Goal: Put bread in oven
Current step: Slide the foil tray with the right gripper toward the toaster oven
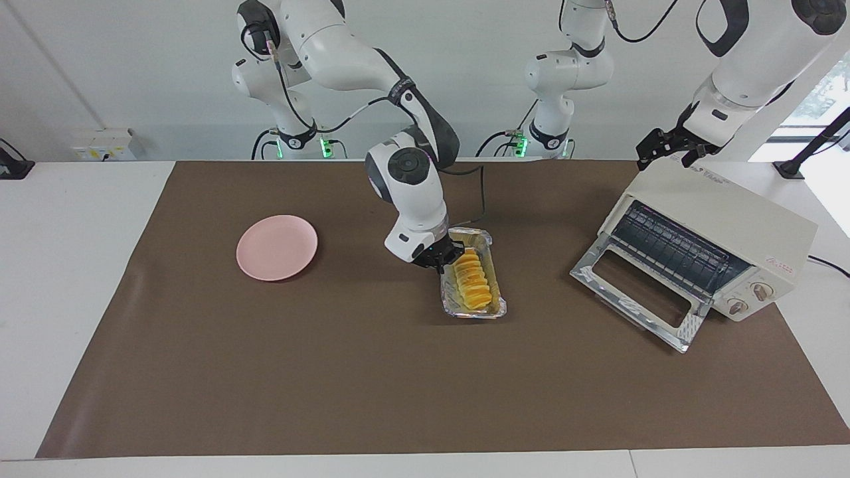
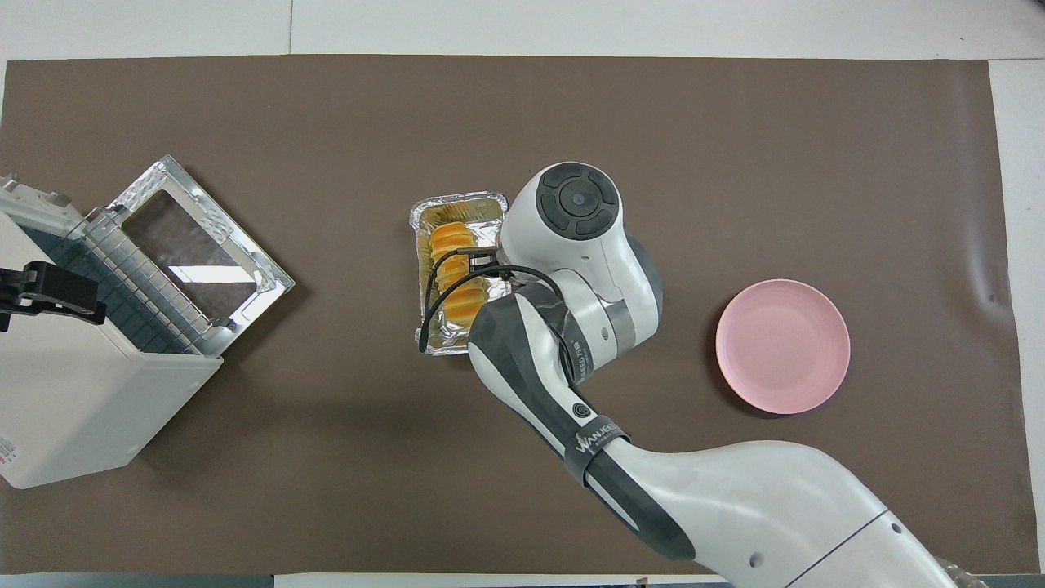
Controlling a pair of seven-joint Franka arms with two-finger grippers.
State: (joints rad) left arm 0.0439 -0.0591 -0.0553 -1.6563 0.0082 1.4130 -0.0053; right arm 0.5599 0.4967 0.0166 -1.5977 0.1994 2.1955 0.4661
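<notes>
Left gripper (image 1: 666,150): released, over oven (image 1: 714,229) top, arm waits | Right gripper (image 1: 443,260): clenched, apparently on the foil tray's long rim nearest the pink plate | Bread: in foil tray (image 1: 499,307), mid-table | Oven: door down, toward left arm's end | Pink plate (image 1: 277,247): toward right arm's end

White wall (image 1: 166,73), wall socket (image 1: 103,145), window (image 1: 820,93), brown table mat (image 1: 265,372).
</notes>
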